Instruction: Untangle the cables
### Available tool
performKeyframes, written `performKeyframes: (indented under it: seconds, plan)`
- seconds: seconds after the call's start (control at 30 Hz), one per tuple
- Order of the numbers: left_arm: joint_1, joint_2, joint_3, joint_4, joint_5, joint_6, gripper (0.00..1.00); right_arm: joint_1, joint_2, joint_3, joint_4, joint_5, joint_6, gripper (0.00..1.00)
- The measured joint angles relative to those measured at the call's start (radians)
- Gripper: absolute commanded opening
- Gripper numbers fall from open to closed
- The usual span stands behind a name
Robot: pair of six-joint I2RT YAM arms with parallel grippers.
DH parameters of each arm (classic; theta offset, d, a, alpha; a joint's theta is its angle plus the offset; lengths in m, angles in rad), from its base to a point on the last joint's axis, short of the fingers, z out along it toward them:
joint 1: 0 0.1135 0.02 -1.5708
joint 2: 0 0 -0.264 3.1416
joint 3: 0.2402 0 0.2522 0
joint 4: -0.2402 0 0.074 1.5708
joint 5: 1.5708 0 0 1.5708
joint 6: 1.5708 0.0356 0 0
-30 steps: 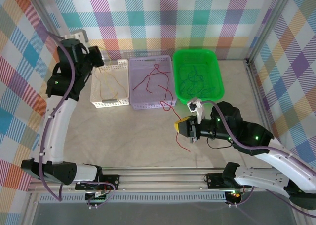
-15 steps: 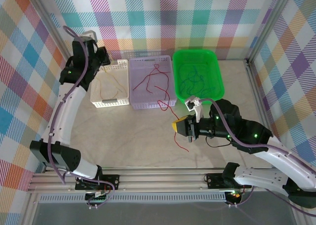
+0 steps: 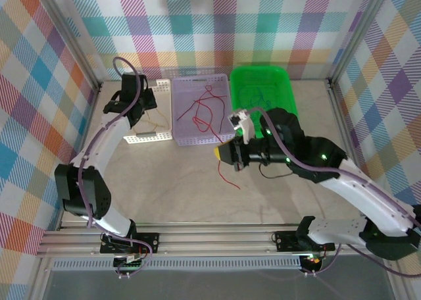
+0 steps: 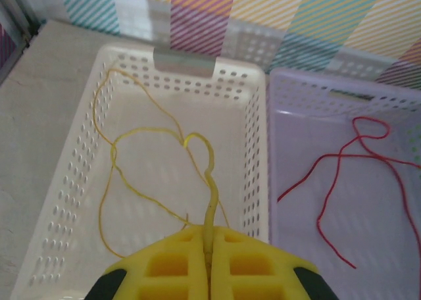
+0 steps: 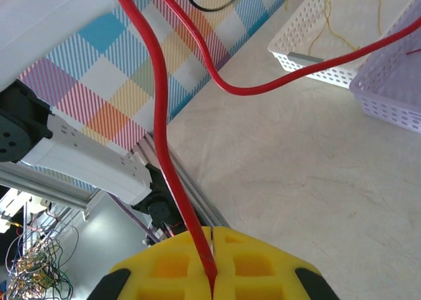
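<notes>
Right gripper (image 5: 212,250) pinches a red cable (image 5: 162,149), left gripper (image 4: 209,247) a yellow cable (image 4: 117,172); the red one could snag on the lilac basket (image 5: 387,104) ahead.

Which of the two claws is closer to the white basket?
Left. The left gripper hangs over the white basket, pinching its yellow cable; the right gripper is out over the table, holding a red cable.

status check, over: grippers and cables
Left gripper shut on yellow cable over white basket. Right gripper shut on red cable running to lilac basket. Loose end dangles toward table.
</notes>
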Motion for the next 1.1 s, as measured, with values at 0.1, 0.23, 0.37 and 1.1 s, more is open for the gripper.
performKeyframes:
  seconds: [0.1,0.23,0.37,1.1]
  plan:
    - [0.001,0.056,0.000,0.003,-0.004,-0.004,0.00,-0.096,0.095,0.046,-0.003,-0.087,0.011,0.00]
    - [0.008,0.120,0.000,0.009,-0.006,-0.008,0.00,-0.211,0.230,0.104,-0.006,-0.186,0.026,0.00]
    - [0.026,0.204,0.016,0.011,-0.006,-0.023,0.00,-0.283,0.390,0.215,-0.002,-0.270,0.039,0.00]
    - [0.060,0.531,0.324,-0.051,-0.049,-0.045,0.01,-0.472,1.131,0.731,-0.047,-0.368,0.058,0.00]
